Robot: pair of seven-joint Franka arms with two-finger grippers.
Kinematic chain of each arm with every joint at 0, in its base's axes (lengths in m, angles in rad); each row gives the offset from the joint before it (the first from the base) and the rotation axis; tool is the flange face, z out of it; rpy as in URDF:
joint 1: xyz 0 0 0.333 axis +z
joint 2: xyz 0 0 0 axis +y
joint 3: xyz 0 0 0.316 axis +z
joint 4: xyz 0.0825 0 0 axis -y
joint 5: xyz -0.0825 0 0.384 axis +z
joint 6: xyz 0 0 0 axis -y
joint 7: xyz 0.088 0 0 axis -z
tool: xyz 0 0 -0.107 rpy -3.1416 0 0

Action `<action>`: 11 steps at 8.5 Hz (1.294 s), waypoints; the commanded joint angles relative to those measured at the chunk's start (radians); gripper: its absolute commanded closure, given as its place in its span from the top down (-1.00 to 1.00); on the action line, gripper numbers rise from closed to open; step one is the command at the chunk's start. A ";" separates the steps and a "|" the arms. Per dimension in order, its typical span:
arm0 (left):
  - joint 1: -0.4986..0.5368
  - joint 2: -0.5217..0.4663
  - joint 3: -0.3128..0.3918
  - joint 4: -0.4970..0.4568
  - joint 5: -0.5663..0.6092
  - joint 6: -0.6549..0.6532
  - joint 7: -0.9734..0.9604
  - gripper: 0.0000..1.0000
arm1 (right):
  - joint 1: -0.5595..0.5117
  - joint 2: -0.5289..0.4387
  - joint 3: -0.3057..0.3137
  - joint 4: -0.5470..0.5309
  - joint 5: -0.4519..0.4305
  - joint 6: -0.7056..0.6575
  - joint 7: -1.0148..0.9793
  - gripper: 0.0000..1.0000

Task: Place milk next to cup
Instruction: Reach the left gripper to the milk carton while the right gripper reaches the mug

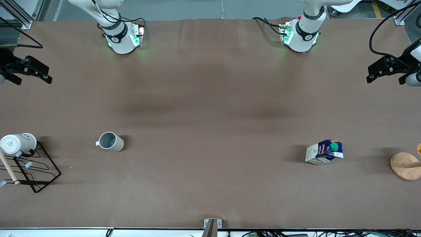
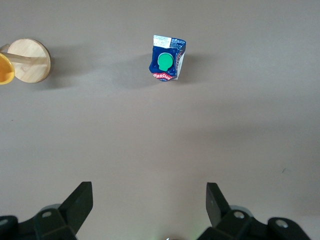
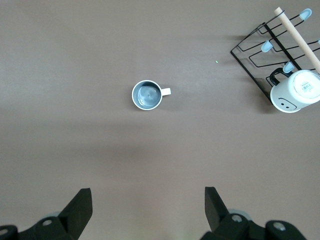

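A: Where does the milk [image 1: 325,152] stand?

B: Upright on the worktop [image 1: 210,108], toward the left arm's end; green cap up; a wooden stand [image 1: 405,165] beside it, closer still to that end; the cup [image 1: 111,142] well apart from it, toward the right arm's end, mouth up, near a wire rack [image 1: 31,168] carrying a white mug [image 1: 17,143].

A: And the grippers?

B: The left gripper [image 1: 381,70] hangs high over its end of the worktop, jaws wide apart, nothing between them; the milk is well clear of it in the left wrist view [image 2: 167,58]; the right gripper [image 1: 33,70] waits over its own end, jaws apart too, with the cup [image 3: 147,94] in sight of its camera.

A: How will the carton handle?

B: Light, I judge, and thin-walled; cardboard gives under a hard squeeze, so a moderate grip; the coating looks smooth, so it might slip.

A: Where to hold it?

B: Across two flat sides of the body, below the gable; the sloped top and round cap would let the jaws slide off; it is tall for its base, so set it down gently, beside the cup without knocking it.
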 commanded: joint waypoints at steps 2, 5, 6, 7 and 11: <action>0.006 0.011 0.001 0.039 -0.022 0.001 -0.030 1.00 | -0.003 -0.008 0.002 -0.014 -0.015 -0.006 -0.003 0.99; 0.020 0.018 0.005 0.008 -0.026 0.079 -0.026 1.00 | 0.049 0.098 0.002 -0.086 0.001 0.098 0.013 0.99; 0.021 0.029 0.003 0.004 -0.022 0.077 -0.035 1.00 | 0.063 0.116 0.002 -0.161 0.012 0.211 0.015 0.99; 0.024 0.087 0.003 0.011 -0.017 0.082 -0.026 1.00 | 0.078 0.154 0.002 -0.209 0.041 0.312 0.015 0.99; 0.017 0.364 -0.002 0.008 -0.020 0.398 -0.024 1.00 | 0.133 0.278 0.000 -0.378 0.040 0.668 0.073 0.98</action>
